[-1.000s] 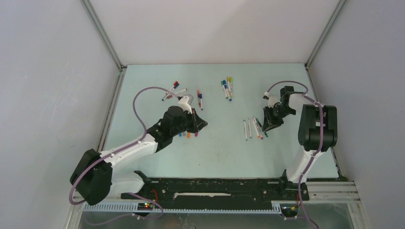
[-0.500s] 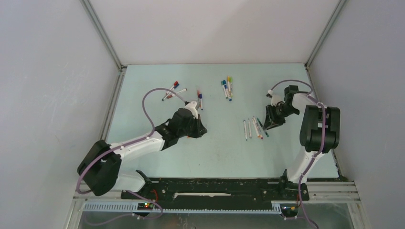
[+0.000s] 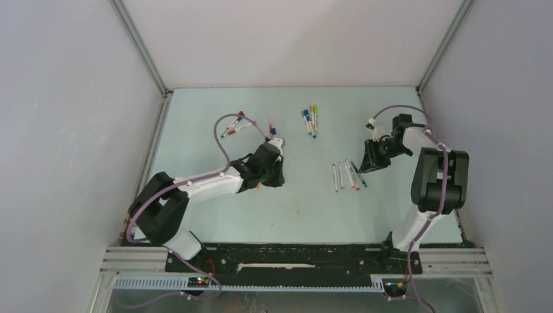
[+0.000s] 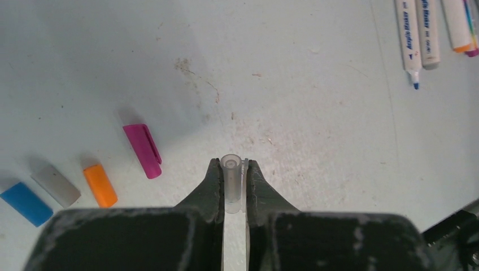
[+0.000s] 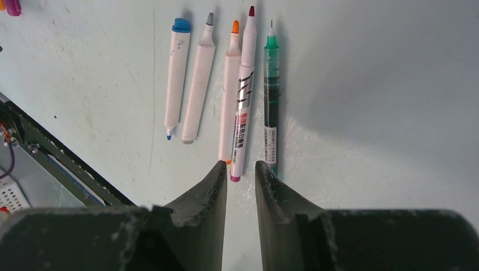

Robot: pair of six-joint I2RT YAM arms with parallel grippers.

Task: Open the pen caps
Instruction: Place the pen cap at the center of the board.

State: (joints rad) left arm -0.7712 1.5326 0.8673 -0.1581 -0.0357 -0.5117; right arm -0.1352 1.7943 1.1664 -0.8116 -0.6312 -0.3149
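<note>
The left gripper (image 4: 232, 179) is closed tightly on a small clear cap (image 4: 232, 182), a smooth plastic tube whose long axis runs straight out between the dark, rough fingers (image 4: 210, 189), with the open round mouth pointing away from the wrist. On the pale green table (image 4: 316, 118), to the left of this gripper in the wrist view, four loose caps lie in a row: a magenta cap (image 4: 143, 151) with a clip, an orange cap (image 4: 100, 184), a grey cap (image 4: 56, 186) and a blue cap (image 4: 26, 203). All four are short, matte, and tilted in almost the same direction.

The left arm (image 3: 209, 186) stretches low over the table toward the middle, with its wrist bent down.

The right gripper (image 5: 240, 175) is slightly open and holds nothing. It hangs over the near ends of five uncapped pens (image 5: 240, 93), which lie side by side with their long axes parallel and all their tips but the blue one pointing away from it. The right arm (image 3: 433, 173) is folded upward, with the wrist reaching left.
</note>
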